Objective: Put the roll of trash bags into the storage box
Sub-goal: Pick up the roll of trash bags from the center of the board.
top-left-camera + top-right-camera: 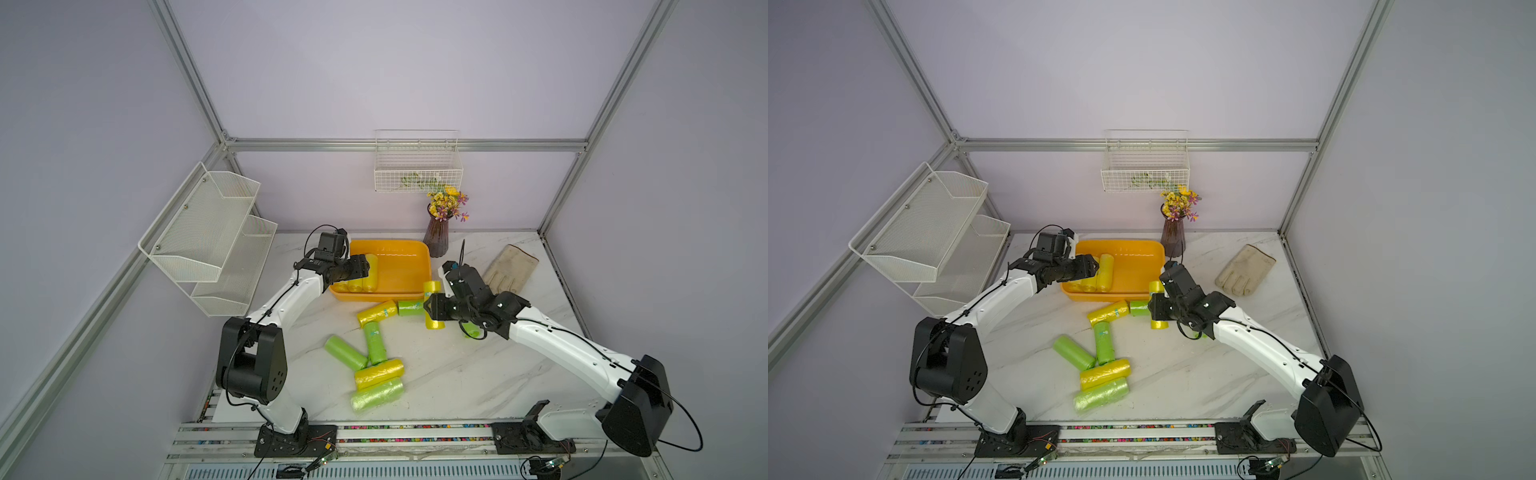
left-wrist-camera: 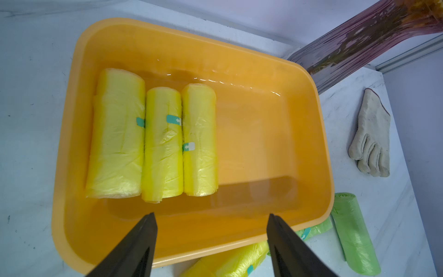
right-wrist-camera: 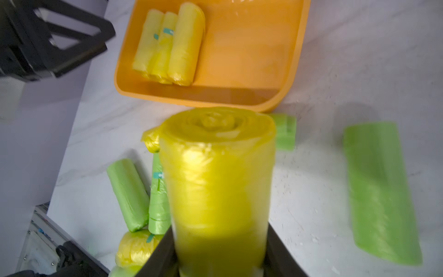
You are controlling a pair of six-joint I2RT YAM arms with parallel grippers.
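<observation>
Marbled white tabletop (image 1: pixel 457 374) enclosed by lilac walls (image 1: pixel 395 62)
The left gripper (image 2: pixel 211 214) is held spread, empty, over the storage box (image 2: pixel 69 144); the yellow roll of trash bags (image 3: pixel 215 179) is pinched by the right gripper (image 3: pixel 219 242) just off the box's near right corner

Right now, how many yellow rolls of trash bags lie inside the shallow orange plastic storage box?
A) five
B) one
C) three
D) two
C: the left wrist view shows three yellow rolls of trash bags lying side by side against one wall of the shallow orange plastic storage box.
</observation>
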